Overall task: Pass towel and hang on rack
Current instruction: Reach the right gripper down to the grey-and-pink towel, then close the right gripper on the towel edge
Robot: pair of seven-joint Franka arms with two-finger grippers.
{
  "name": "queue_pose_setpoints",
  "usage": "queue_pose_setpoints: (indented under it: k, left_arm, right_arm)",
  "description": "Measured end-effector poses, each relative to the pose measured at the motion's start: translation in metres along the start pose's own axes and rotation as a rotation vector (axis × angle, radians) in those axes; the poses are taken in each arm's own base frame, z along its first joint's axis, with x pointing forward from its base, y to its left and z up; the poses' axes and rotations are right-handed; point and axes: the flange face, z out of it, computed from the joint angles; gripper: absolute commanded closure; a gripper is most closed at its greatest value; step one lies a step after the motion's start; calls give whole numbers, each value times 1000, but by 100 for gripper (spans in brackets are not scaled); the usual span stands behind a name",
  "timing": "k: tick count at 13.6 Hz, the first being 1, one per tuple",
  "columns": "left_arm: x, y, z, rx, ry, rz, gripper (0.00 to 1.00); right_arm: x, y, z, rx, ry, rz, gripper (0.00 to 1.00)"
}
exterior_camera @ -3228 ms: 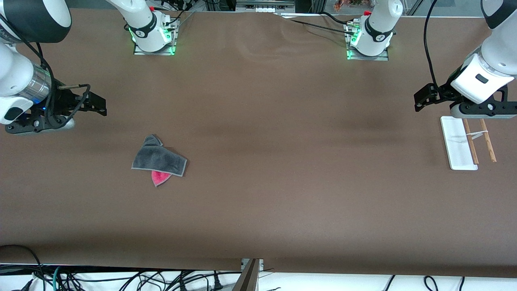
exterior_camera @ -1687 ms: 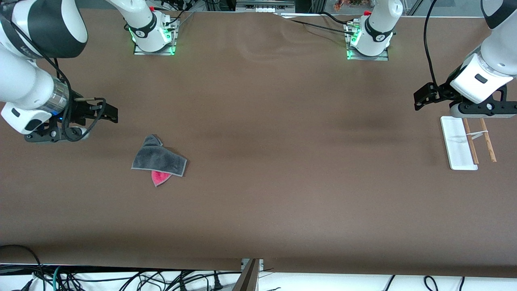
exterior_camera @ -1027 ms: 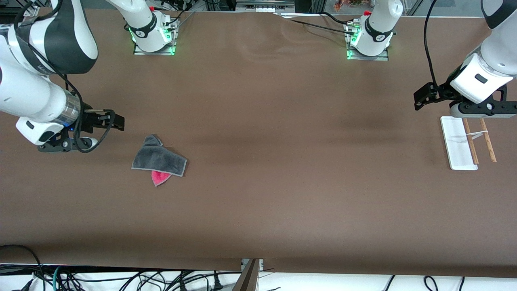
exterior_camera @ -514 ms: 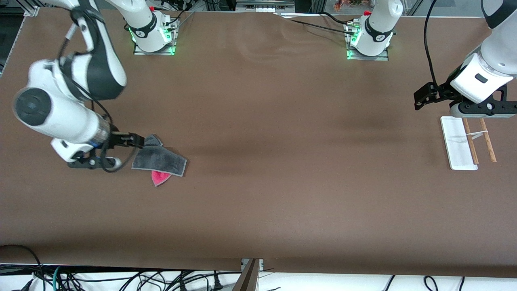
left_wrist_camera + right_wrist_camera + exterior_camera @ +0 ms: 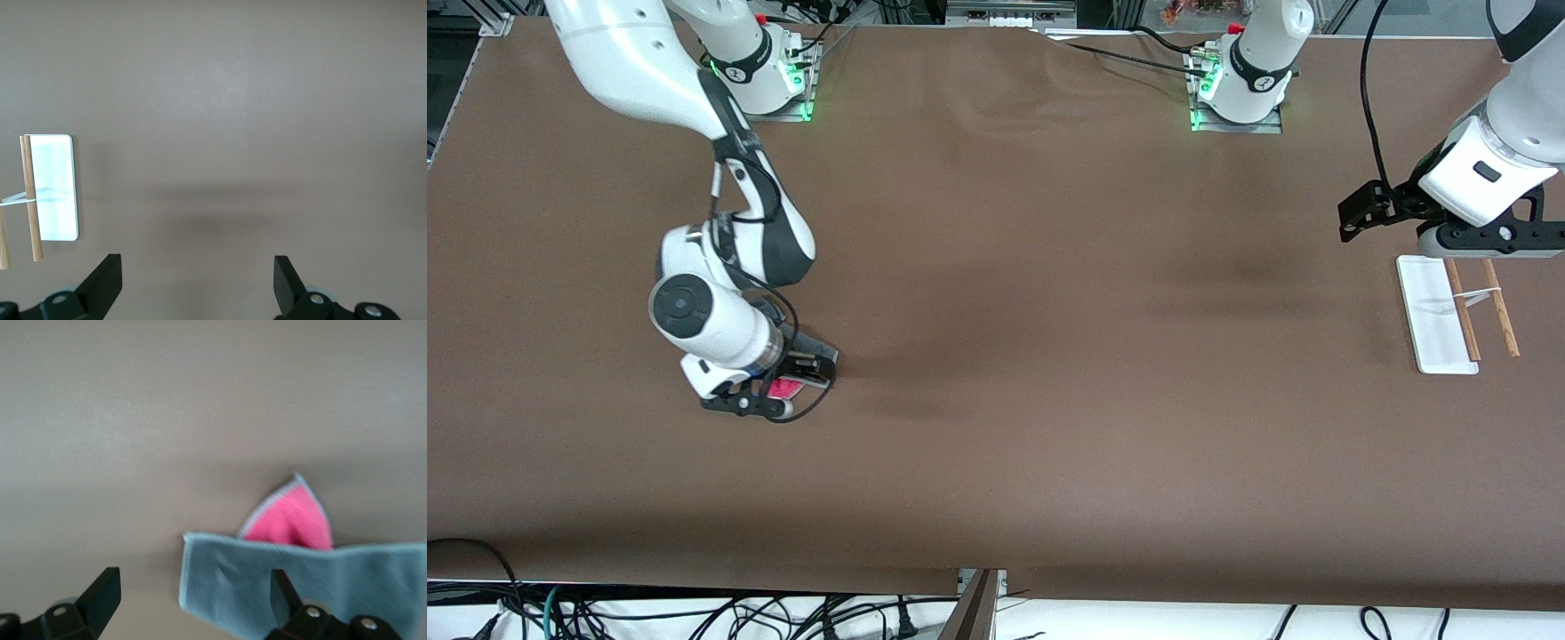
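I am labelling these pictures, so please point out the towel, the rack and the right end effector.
towel (image 5: 293, 587): right wrist view, on the grey side.
rack (image 5: 1433, 311): front view, on the flat white base.
right end effector (image 5: 190, 603): right wrist view, midway between the open fingertips, over the towel.

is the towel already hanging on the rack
No, the towel lies flat on the table under the open right gripper, while the rack stands bare at the left arm's end.

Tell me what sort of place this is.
Probably a robotics lab bench: two arms bolted to a brown-covered table, loose cables along its near edge, and only test props out, a towel and a small rack.
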Motion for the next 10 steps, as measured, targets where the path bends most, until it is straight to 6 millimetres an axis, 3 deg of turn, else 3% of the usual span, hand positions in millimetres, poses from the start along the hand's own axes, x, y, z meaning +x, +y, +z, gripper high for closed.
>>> queue_pose_setpoints:
  k: [3, 10]
  left_arm:
    - [0, 0, 0, 0, -3, 0, 0]
    - [0, 0, 0, 0, -4, 0, 0]
  right_arm:
    - [-1, -6, 31, -1, 6, 7, 2]
    - [-6, -11, 54, -9, -6, 7, 33]
